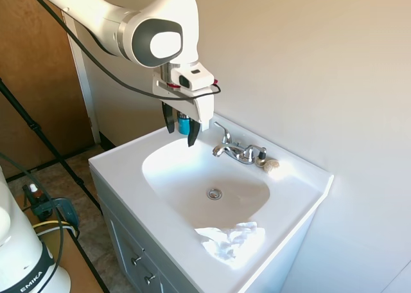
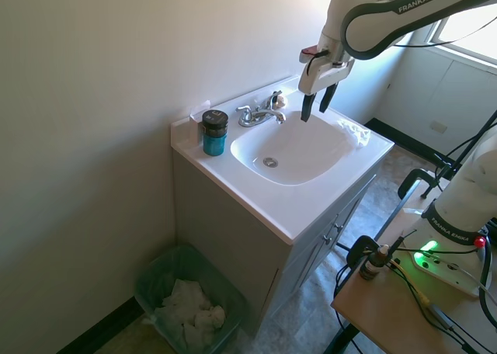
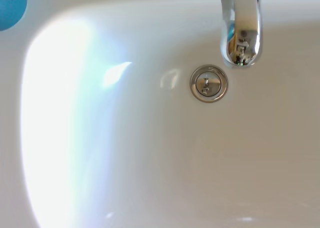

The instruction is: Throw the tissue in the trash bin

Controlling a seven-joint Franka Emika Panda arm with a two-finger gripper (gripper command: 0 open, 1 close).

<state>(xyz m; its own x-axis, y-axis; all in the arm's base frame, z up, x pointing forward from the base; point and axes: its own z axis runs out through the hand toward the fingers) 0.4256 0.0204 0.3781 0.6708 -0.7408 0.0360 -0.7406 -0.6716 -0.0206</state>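
Tissue [image 1: 230,241] lies crumpled on sink [image 1: 302,184] front corner, well apart from gripper [image 1: 179,131] | gripper hangs over basin, fingers spread, empty | wad looks light, soft, crushable; pinch across its bunched middle | bin [image 2: 151,278] sits on floor beside cabinet

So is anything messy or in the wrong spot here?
Yes. A crumpled white tissue lies on the sink counter's front corner, half over the basin edge. It belongs in the trash bin on the floor beside the cabinet, which already holds white paper. Nothing looks spilled or broken.
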